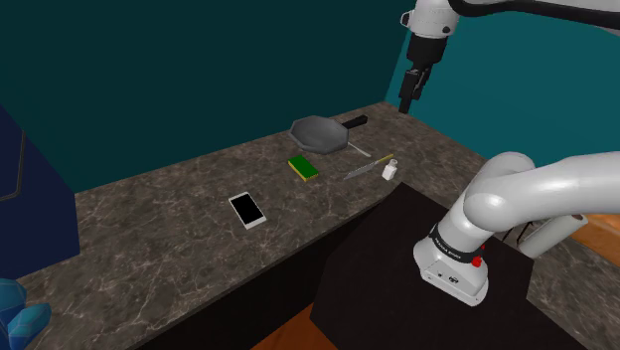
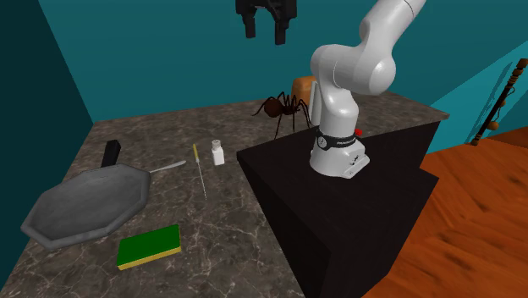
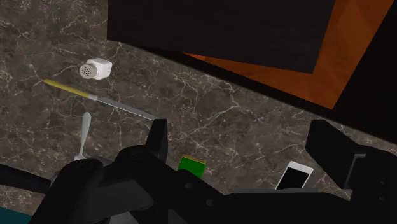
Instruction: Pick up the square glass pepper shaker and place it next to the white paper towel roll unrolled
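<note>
The pepper shaker [image 1: 389, 170] is a small white square bottle with a perforated cap, standing upright on the dark marble counter [image 1: 179, 214] near the black stand. It also appears in the second exterior view [image 2: 217, 152] and the wrist view [image 3: 95, 69]. My gripper [image 1: 407, 99] hangs high above the counter's far end, well clear of the shaker. Its fingers stand apart, open and empty [image 2: 265, 32], [image 3: 242, 133]. In the wrist view the shaker lies ahead of the fingers [image 3: 157, 137], at the upper left.
Beside the shaker lie a yellow-handled knife [image 1: 363, 171] and a spoon [image 2: 169, 166]. A grey octagonal pan [image 1: 318, 134], green sponge [image 1: 304, 167] and white phone [image 1: 246, 210] sit further along. A brown spider [image 2: 283, 108] and a brown object [image 2: 303, 89] are behind the arm. The stand [image 2: 338, 212] borders the counter.
</note>
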Available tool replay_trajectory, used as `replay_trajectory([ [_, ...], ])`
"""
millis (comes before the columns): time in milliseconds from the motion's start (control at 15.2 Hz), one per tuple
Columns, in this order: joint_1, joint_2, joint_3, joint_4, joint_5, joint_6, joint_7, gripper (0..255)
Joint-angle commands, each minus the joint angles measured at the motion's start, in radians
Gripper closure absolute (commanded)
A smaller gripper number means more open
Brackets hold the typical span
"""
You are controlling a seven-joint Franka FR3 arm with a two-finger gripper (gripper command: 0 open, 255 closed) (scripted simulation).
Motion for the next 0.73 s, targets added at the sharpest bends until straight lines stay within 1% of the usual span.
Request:
replay_trajectory([
  [0,0.000,0.000,0.000,0.000,0.000,0.000,0.000,0],
  [330,-0.039,0.059,-0.060,-0.096,-0.043,0.138,-0.026,0],
  [660,-0.081,0.152,-0.122,-0.165,-0.084,0.284,-0.051,0],
])
